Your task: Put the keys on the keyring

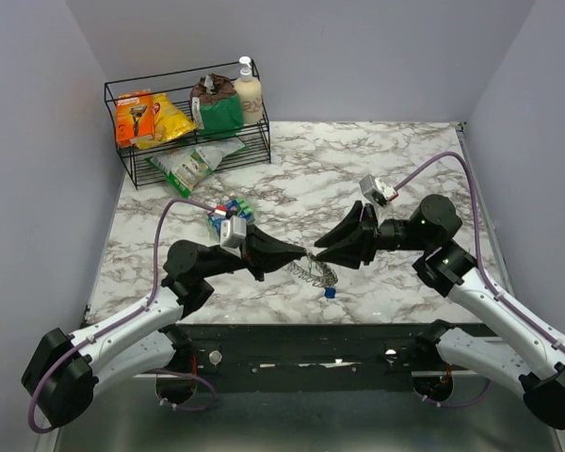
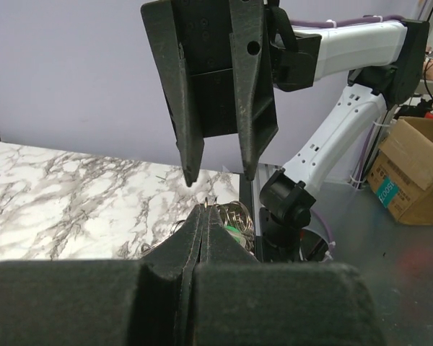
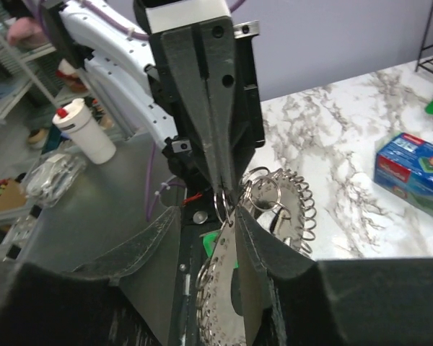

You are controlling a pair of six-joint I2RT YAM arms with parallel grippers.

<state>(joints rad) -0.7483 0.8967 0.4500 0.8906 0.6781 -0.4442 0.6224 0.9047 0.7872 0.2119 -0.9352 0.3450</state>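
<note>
The keyring [image 1: 311, 271] is a silver perforated disc edged with several small split rings, held up between the two grippers. My left gripper [image 1: 297, 254] is shut on one small ring at its edge [image 2: 203, 209]. In the right wrist view the left gripper [image 3: 222, 184] pinches that ring [image 3: 224, 200]. My right gripper [image 1: 320, 252] is open. The disc [image 3: 227, 295] stands between its fingers [image 3: 209, 213], against the right one. A green key head [image 3: 215, 241] shows behind the disc, and also in the left wrist view [image 2: 233, 229]. A blue key head [image 1: 329, 292] sits just below the ring.
A blue box [image 1: 228, 215] lies behind the left gripper and also shows in the right wrist view [image 3: 411, 162]. A black wire rack [image 1: 188, 122] with packets and a bottle stands at the back left. The table's near edge is nearer the top camera than the grippers, which are held high above the table.
</note>
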